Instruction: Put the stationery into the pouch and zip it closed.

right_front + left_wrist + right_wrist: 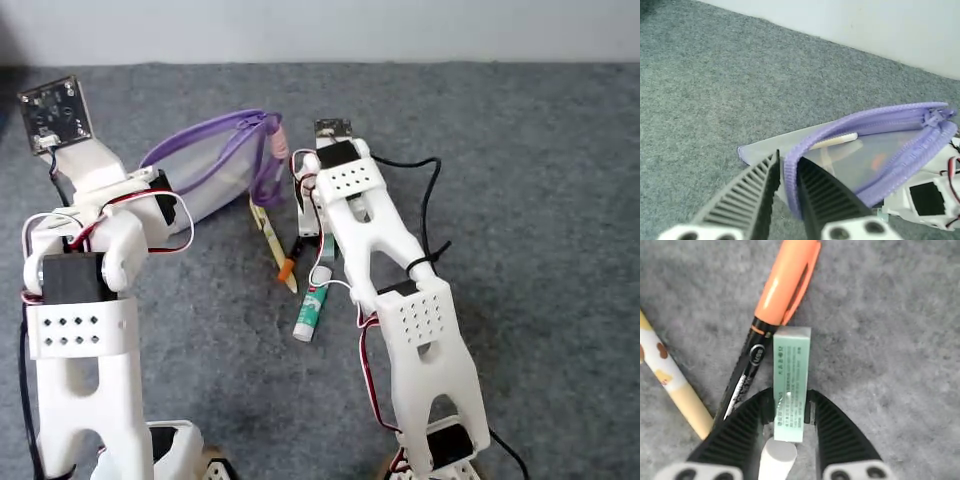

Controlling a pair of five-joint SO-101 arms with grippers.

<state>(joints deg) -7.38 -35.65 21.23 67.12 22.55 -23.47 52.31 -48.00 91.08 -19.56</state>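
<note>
The translucent pouch (205, 165) with a purple zipper lies open at the back of the grey mat. My left gripper (786, 167) is shut on the pouch's (865, 155) zipper edge at its closed end; in the high view the left gripper (175, 205) sits at the pouch's near-left corner. A pale pen shape shows through the pouch wall. My right gripper (790, 400) points down beside the pouch mouth, shut on a green-sleeved eraser (790, 365) that rests on the mat. An orange-capped black highlighter (787, 277) lies against the eraser. A yellow patterned pen (670, 385) lies beside them.
A green and white glue stick (310, 312) lies on the mat nearer the arm bases, beside the right arm. The yellow pen (270, 240) runs from the pouch mouth toward the front. Open mat stretches to the right of the right arm (400, 280).
</note>
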